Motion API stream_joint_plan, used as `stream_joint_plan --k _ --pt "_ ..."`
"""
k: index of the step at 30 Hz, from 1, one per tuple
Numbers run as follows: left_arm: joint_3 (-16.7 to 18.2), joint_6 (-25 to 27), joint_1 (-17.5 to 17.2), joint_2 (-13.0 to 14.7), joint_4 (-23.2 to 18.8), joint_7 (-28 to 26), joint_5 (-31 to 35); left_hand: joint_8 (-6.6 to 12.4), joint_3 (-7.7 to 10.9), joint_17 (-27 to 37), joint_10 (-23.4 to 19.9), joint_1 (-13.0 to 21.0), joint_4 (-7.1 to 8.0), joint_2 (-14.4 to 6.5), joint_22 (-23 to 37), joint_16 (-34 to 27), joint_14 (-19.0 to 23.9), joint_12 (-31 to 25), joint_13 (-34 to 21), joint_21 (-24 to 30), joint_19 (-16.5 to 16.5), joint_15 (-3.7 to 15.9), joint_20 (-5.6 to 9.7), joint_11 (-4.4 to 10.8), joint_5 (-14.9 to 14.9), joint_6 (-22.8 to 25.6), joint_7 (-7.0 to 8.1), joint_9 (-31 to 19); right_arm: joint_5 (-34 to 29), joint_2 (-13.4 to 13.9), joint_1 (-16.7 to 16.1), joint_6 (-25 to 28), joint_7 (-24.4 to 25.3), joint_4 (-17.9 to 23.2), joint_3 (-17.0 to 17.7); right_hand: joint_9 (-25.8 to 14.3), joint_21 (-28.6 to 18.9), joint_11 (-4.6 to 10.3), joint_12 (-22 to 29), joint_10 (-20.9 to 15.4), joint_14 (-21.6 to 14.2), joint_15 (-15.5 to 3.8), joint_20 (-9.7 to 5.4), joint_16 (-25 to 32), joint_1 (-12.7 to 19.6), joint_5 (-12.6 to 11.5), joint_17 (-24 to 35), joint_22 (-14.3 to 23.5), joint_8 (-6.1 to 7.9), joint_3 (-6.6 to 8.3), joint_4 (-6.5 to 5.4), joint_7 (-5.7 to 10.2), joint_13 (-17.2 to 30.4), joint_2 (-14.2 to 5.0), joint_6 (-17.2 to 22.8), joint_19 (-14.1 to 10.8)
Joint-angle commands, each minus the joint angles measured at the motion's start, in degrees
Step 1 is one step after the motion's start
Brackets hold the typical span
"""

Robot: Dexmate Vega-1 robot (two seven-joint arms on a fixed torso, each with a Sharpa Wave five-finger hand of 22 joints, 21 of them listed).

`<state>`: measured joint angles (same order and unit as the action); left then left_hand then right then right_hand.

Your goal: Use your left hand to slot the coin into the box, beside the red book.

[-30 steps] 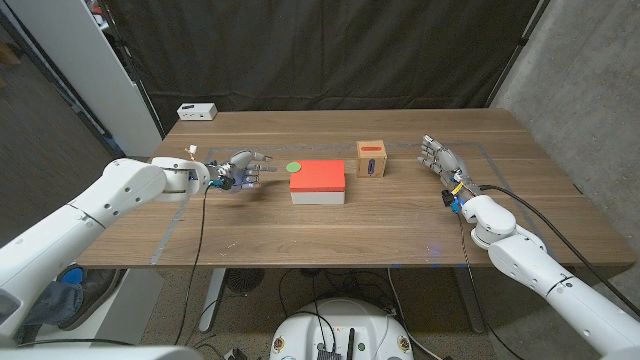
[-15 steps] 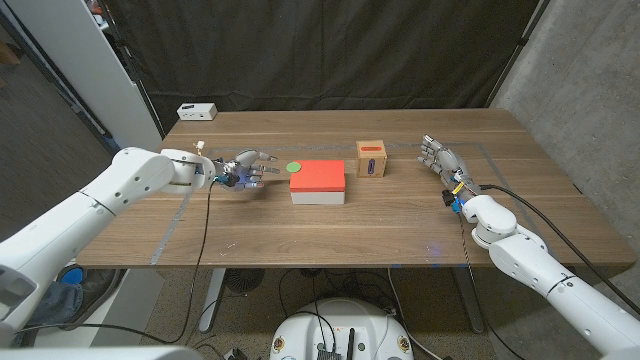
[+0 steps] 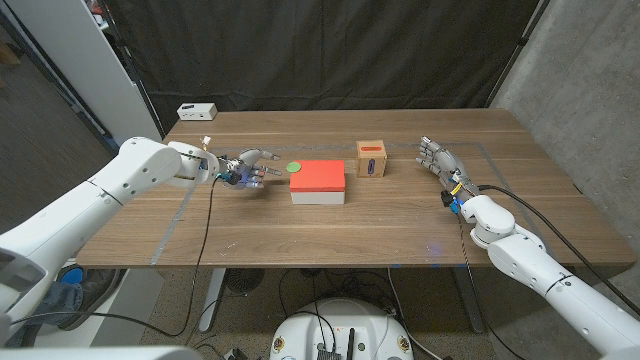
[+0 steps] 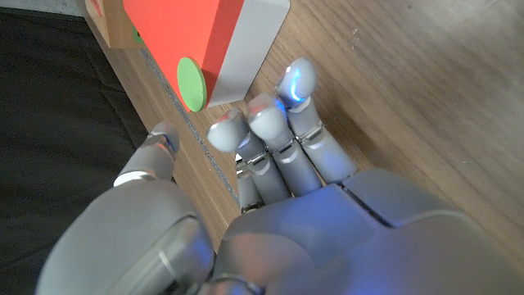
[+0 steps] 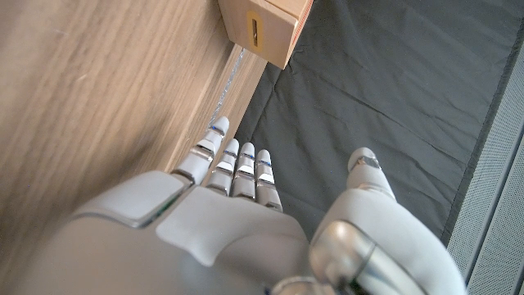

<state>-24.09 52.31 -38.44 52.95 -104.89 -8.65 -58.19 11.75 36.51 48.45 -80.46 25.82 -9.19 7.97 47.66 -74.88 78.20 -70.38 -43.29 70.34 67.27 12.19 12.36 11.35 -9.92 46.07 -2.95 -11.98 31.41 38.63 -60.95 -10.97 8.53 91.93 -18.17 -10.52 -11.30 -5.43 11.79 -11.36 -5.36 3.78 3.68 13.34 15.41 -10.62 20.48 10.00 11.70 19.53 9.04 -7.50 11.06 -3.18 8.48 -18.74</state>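
A green coin lies on the left end of the red book, which has a white underside. In the left wrist view the green coin lies on the red book. My left hand hovers just left of the coin with its fingers apart, holding nothing. A small wooden box with a red-rimmed slot in its top stands right of the book. My right hand is open at the right, apart from the wooden box.
A white device sits at the table's far left corner. A transparent strip runs along the table's left side. Black curtains hang behind the table.
My left hand has moved right along the table, closing the gap to the green coin. The coin, book, box and right hand have not moved.
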Motion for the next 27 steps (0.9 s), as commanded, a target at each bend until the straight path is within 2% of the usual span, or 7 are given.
stream_joint_plan --k 1,12,27 --pt "-1.1 2.9 1.3 -1.0 -1.4 -2.5 2.6 -0.27 0.17 -0.3 -0.1 1.2 -0.51 -0.2 -0.3 -0.2 0.4 -0.8 0.1 0.0 0.5 0.11 -0.11 0.39 -0.4 1.4 -0.4 -0.1 -0.1 0.0 0.2 0.0 -0.1 0.0 -0.2 -0.2 -0.4 -0.1 0.3 -0.4 -0.4 0.06 0.02 0.4 0.4 -0.2 0.1 0.1 0.2 0.08 -0.13 -0.32 0.2 -0.02 0.6 -0.1" --pt "-3.5 4.6 2.7 -2.1 -2.3 -4.1 6.8 -0.23 0.0 -0.5 -0.2 2.1 -0.73 0.4 -0.9 -0.3 0.5 -1.8 0.4 0.0 0.5 0.07 -0.11 0.47 -0.3 1.7 0.16 -0.2 0.0 0.5 -0.6 0.2 0.1 0.7 0.1 -0.2 -0.4 -0.08 0.4 -0.7 -0.4 0.0 0.01 0.4 0.3 -0.1 0.0 0.1 0.18 0.02 -0.21 -0.27 0.3 0.02 0.8 -0.2" --pt "-7.7 4.6 5.7 -2.5 -1.4 1.2 12.3 -0.17 -1.49 -0.5 0.3 1.0 -0.25 1.5 -1.2 -0.7 0.6 -2.7 1.3 0.7 0.8 0.04 -0.13 0.5 -0.1 2.1 0.37 -0.4 -0.1 0.6 -0.4 0.4 0.1 0.7 0.1 -0.3 -0.4 -0.21 0.4 -1.2 -0.5 -0.02 0.1 0.4 0.2 -0.1 0.0 0.1 0.13 -0.06 -0.28 -0.19 0.3 0.09 1.0 -0.3"
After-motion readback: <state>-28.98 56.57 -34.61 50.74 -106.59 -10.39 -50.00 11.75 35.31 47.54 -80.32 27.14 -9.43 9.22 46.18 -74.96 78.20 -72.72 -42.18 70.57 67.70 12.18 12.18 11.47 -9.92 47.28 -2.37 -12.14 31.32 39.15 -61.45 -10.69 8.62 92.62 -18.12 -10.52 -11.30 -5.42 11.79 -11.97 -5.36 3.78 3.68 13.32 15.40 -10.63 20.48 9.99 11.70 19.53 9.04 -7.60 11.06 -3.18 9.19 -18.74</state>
